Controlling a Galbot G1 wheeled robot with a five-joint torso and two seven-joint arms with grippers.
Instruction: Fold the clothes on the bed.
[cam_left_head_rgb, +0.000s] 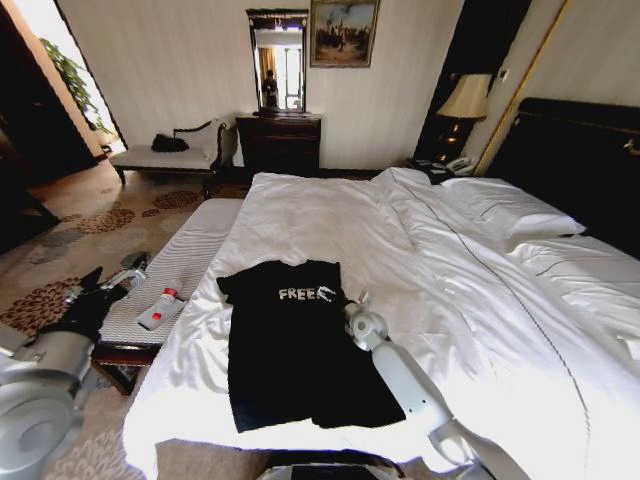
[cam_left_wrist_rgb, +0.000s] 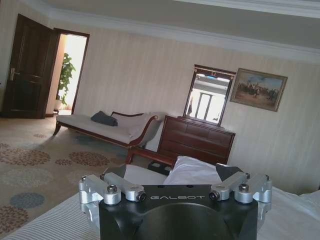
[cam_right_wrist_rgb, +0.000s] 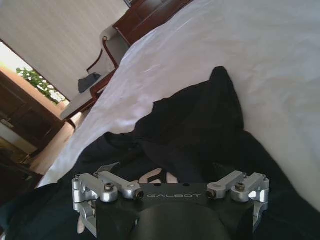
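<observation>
Your landmark is the bed (cam_left_head_rgb: 470, 300), white-sheeted and much the largest thing before you. The black T-shirt (cam_left_head_rgb: 290, 350) lies flat on the bed's near end, toward the left edge, hem toward you and the white lettering away. One sleeve lies spread toward the bed's left edge; your right gripper's fingers cover the end of the lettering.

The pale striped bench (cam_left_head_rgb: 185, 265) stands just beside the bed's left edge, carrying a small white-and-red bottle (cam_left_head_rgb: 160, 308). Your left gripper (cam_left_head_rgb: 128, 272) hangs over that bench, off the bed, idle; its fingers are apart.

Your right gripper (cam_left_head_rgb: 352, 302) is down on the shirt at the right shoulder. From its wrist camera the bunched black cloth (cam_right_wrist_rgb: 200, 125) rises just ahead of it, but its fingers are open and do not grip the fabric.

You seem not to have begun the first fold yet. Next, you'll likely need the cloth carried across flat, without dragging the whole shirt over the sheet.
</observation>
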